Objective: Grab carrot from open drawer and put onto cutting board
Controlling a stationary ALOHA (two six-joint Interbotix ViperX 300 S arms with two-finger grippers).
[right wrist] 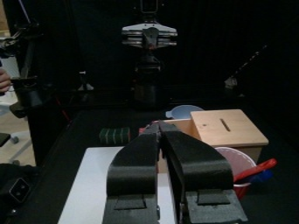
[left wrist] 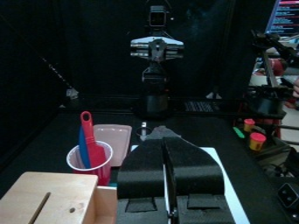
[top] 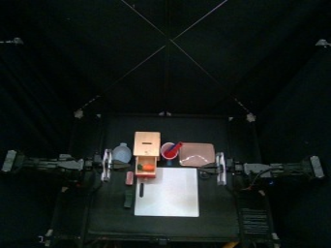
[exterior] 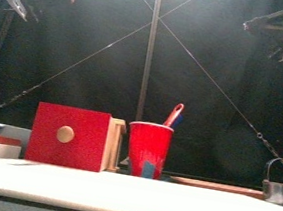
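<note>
The tan wooden drawer unit [top: 147, 143] stands at the table's middle, with its drawer pulled out toward the front and its red front panel [exterior: 69, 137] facing the front camera. A small orange-red carrot [top: 146, 166] lies in the open drawer. The white cutting board [top: 168, 192] lies flat just in front of the drawer. My left gripper [top: 104, 163] rests at the table's left edge, shut and empty. My right gripper [top: 223, 165] rests at the right edge, shut and empty. Both hang high above the table in the front view.
A red cup [top: 169, 149] holding a blue and red utensil stands right of the drawer unit. A shallow tray [top: 195, 152] lies beyond it. A pale blue container [top: 120, 153] sits left of the drawer unit. A dark bar [top: 127, 192] lies along the board's left edge.
</note>
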